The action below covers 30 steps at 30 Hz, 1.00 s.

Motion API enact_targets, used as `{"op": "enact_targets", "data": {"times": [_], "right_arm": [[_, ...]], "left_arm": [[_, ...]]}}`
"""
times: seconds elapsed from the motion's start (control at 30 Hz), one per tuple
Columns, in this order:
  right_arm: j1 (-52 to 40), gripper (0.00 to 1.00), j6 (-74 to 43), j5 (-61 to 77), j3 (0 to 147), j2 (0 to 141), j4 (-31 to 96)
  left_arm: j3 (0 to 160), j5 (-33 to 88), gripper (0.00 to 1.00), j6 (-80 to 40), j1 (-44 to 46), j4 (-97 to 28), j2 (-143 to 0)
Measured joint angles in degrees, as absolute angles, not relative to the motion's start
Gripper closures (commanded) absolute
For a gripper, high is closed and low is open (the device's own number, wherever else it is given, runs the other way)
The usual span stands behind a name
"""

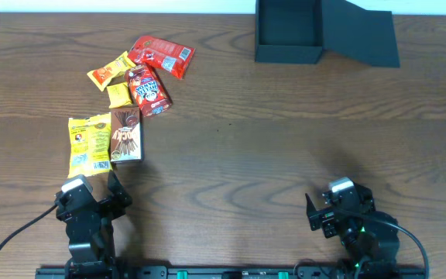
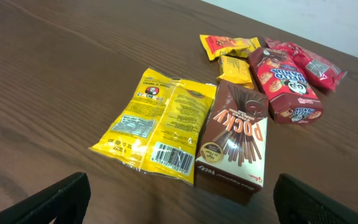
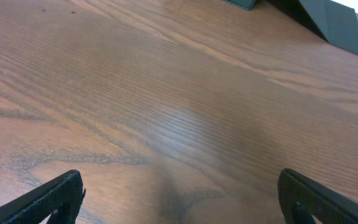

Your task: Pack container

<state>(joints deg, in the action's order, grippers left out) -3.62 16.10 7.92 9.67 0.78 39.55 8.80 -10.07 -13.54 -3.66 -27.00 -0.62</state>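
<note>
The dark container [image 1: 288, 53] stands open at the table's far right, its flap lid [image 1: 362, 35] leaning out to the right; the lid's edge shows in the right wrist view [image 3: 331, 18]. Several snack packets lie at the left: a brown Pocky box [image 1: 126, 135] [image 2: 234, 138], a yellow packet [image 1: 88, 142] [image 2: 160, 121], a red cookie bag [image 1: 147, 90] [image 2: 284, 84], a red packet [image 1: 161, 54] and small yellow packets [image 1: 111, 71]. My left gripper [image 1: 93, 203] [image 2: 179, 202] is open and empty just in front of the Pocky box. My right gripper [image 1: 339, 208] [image 3: 182, 199] is open and empty over bare wood.
The wooden table [image 1: 238, 147] runs across the whole view. A black rail [image 1: 231, 272] lies along the near edge under both arms. A cable [image 1: 14, 236] trails from the left arm.
</note>
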Motion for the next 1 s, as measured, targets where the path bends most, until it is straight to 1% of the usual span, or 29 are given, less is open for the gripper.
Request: {"op": "enact_targets", "data": {"times": [0.4, 0.57, 0.73, 0.83, 1.0], "right_arm": [[-3.6, 0.01, 16.0, 8.3, 9.7, 0.8, 39.0], [-3.6, 0.01, 13.0, 15.7, 9.5, 0.8, 31.1], [-3.6, 0.01, 2.9, 29.8, 9.3, 0.7, 19.5], [-3.6, 0.01, -7.8, 36.0, 9.3, 0.6, 18.7], [-3.6, 0.01, -23.5, 39.9, 9.3, 0.6, 17.2]], "left_arm": [[8.8, -10.1, 0.05, -13.5, -3.7, -27.0, -0.6], [8.8, -10.1, 0.05, -13.5, -3.7, -27.0, -0.6], [8.8, -10.1, 0.05, -13.5, -3.7, -27.0, -0.6], [8.8, -10.1, 0.05, -13.5, -3.7, -27.0, -0.6], [8.8, -10.1, 0.05, -13.5, -3.7, -27.0, -0.6]]}}
